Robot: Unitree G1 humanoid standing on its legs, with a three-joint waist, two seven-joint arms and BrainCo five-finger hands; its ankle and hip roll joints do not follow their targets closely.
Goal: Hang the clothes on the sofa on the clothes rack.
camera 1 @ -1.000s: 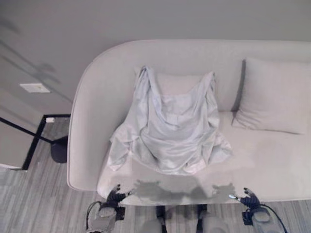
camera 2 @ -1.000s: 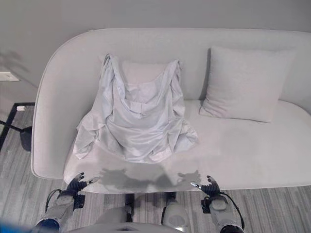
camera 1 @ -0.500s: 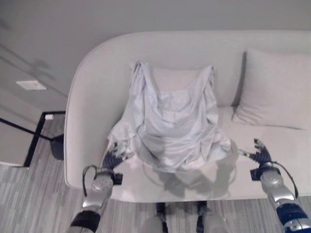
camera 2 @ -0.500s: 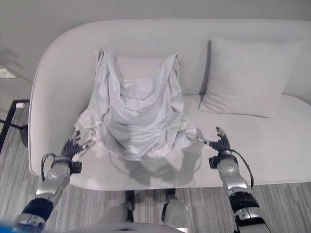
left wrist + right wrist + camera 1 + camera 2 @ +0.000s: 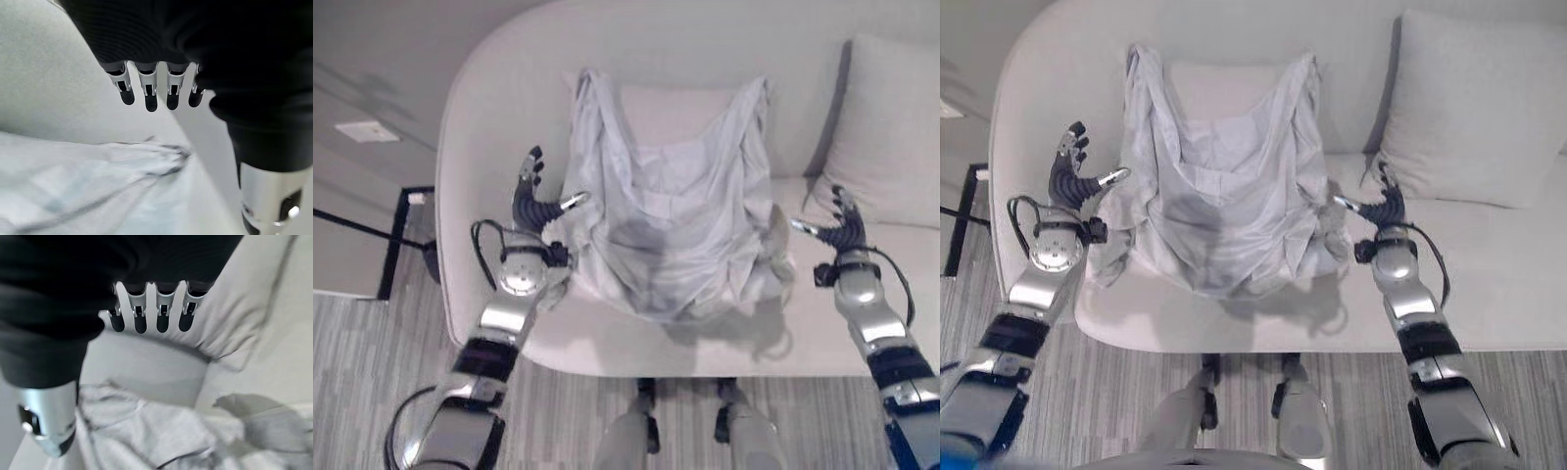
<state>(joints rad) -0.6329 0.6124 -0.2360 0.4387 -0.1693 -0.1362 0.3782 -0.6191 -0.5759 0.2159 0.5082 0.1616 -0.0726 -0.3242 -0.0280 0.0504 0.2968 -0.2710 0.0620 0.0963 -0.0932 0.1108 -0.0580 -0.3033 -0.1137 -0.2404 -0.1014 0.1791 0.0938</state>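
Left eye view: pale grey garment [image 5: 675,225] lies draped on the sofa [image 5: 489,108], upper part up against the backrest, lower hem bunched on the seat cushion. It is spread between the two hands and rests wholly on the sofa.

Left hand [image 5: 536,201] is raised beside the garment's left edge, fingers [image 5: 146,95] straight and spread, thumb pointing toward the cloth. Left wrist view shows the fingertips over bare sofa fabric with the cloth's folded edge just past them; nothing held.

Right hand [image 5: 1381,208] sits at the garment's right edge, between it and the cushion [image 5: 1479,108]. Its fingers [image 5: 161,316] are extended and relaxed (right wrist view puts crumpled cloth near the thumb, but no pinch visible). Whether the thumb touches the fabric, cannot tell.

Dark metal frame [image 5: 372,245] stands on the floor [image 5: 372,352] beside the sofa's left end; possibly part of the rack, not clear enough to confirm.

Progress, judged: early stage. Hands are bracketing the garment, grasp not yet made. Remaining: close both hands on the cloth, lift it off the sofa, carry it to the rack, hang it. Loose slippery-looking folds may slide out of a shallow pinch.
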